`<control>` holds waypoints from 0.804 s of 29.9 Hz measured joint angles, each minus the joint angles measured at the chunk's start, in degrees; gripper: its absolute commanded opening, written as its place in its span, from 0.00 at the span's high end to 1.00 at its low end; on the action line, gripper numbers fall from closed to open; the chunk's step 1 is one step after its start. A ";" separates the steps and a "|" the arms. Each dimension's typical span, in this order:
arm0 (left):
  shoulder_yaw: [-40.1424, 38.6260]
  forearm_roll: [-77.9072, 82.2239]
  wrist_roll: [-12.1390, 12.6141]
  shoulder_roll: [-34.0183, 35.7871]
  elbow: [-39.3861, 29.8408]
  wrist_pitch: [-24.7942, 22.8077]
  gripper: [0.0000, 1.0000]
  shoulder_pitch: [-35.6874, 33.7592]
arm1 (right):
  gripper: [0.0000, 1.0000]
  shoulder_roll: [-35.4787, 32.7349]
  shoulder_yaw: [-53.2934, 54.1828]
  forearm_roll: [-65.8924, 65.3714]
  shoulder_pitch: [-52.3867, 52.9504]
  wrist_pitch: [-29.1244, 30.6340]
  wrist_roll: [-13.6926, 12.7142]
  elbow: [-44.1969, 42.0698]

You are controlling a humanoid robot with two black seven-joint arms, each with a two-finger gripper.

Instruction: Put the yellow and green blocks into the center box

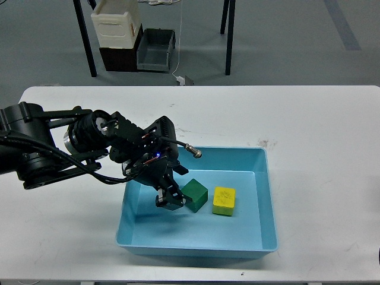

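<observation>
Left gripper inside blue box, touching green block (jaw state unclear); yellow block just beside.

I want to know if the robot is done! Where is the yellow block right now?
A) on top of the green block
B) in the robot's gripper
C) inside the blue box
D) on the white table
C: the yellow block sits on the floor of the blue box, just right of the green block.
</observation>
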 measured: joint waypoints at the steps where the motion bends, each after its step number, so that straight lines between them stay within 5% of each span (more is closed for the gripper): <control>1: 0.02 0.08 0.00 0.02 0.00 0.00 0.23 0.05 | 0.02 0.00 0.00 0.00 0.00 0.00 0.00 0.00; 10: -2.73 -3.60 0.00 0.46 -0.40 0.00 0.02 -0.33 | 0.01 0.00 -0.03 0.00 -0.17 0.00 0.00 0.24; 19: -15.62 -27.48 0.01 3.22 -0.45 0.00 0.01 0.57 | 0.00 -0.23 -1.59 0.09 -0.23 0.69 0.00 0.56; 24: -27.40 -43.26 0.01 4.25 1.73 0.00 0.01 7.25 | 0.00 -0.93 -4.49 0.07 1.06 0.89 0.00 1.09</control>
